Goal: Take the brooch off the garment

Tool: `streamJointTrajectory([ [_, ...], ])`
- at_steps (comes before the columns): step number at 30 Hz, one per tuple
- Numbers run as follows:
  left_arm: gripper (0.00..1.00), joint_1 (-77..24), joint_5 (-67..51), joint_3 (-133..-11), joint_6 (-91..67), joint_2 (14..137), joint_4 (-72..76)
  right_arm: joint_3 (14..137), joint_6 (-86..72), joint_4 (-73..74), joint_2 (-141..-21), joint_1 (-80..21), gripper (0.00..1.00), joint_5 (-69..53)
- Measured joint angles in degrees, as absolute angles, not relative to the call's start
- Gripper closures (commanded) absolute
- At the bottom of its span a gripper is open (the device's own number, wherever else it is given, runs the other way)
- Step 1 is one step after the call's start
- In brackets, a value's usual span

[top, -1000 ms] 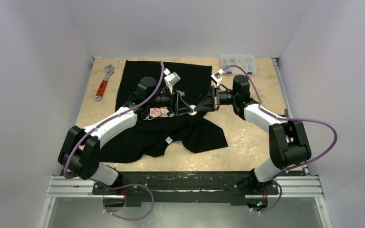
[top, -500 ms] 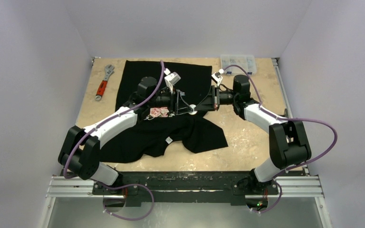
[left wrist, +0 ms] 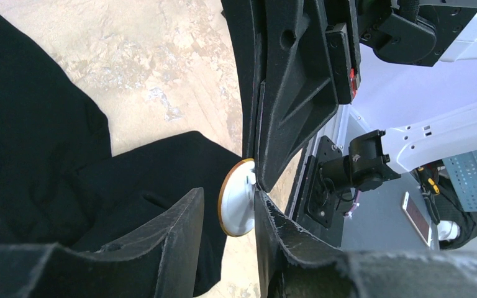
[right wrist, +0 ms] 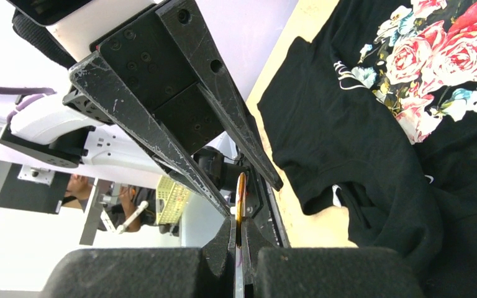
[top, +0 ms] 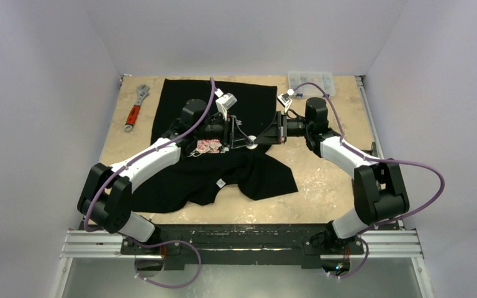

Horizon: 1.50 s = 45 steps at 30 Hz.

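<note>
The black T-shirt (top: 186,174) lies crumpled on the table, its pink-rose print (top: 208,146) beside the left wrist; it also shows in the right wrist view (right wrist: 372,130). The brooch (top: 251,144) is a round white disc with a gold rim. My right gripper (top: 256,141) is shut on its edge and holds it above the shirt's sleeve. In the right wrist view the brooch (right wrist: 241,197) stands edge-on between my pads. My left gripper (top: 241,140) is open, its fingers (left wrist: 161,233) on either side of the brooch (left wrist: 236,202), which touches one finger. No fabric hangs from the brooch.
A red-handled adjustable wrench (top: 135,107) lies at the far left of the table. A clear plastic organiser box (top: 311,80) stands at the far right edge. The shirt's white neck label (top: 221,183) faces the near side.
Both grippers have barely moved, still together. The right arm's elbow has shifted right. The brooch stays in the right gripper.
</note>
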<state>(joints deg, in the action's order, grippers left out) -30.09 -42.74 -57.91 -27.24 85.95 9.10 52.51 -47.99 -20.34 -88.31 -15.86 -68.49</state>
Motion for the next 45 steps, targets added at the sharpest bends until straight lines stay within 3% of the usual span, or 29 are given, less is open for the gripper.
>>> streamJointTrajectory([
  [9,0.73,-30.09,-44.62,-58.41,-27.29,86.46,8.67,53.39,-43.13,-18.46,-87.68,-16.64,1.0,-68.1],
  [16,1.0,-29.87,-46.87,-58.83,-27.29,87.11,8.88,56.84,-33.71,-9.85,-87.66,-16.88,1.0,-68.51],
  [20,1.0,-29.58,-49.01,-58.83,-27.77,87.11,10.59,59.79,-26.24,-3.11,-87.66,-16.93,1.0,-69.04],
  [26,1.0,-29.39,-51.48,-57.45,-29.61,86.83,15.4,65.23,-15.46,9.87,-87.85,-17.08,0.58,-69.76],
  [28,1.0,-29.39,-51.66,-56.66,-30.48,86.74,16.6,67.13,-12.27,14.06,-87.85,-17.34,0.54,-70.06],
  [40,1.0,-27.38,-53.34,-53.49,-38.33,86.74,23.29,68.84,-3.95,23.33,-87.57,-16.95,0.63,-70.04],
  [45,1.0,-27.0,-53.3,-53.23,-39.99,86.74,25.74,68.07,-5.93,21.74,-86.48,-16.93,0.6,-70.08],
])
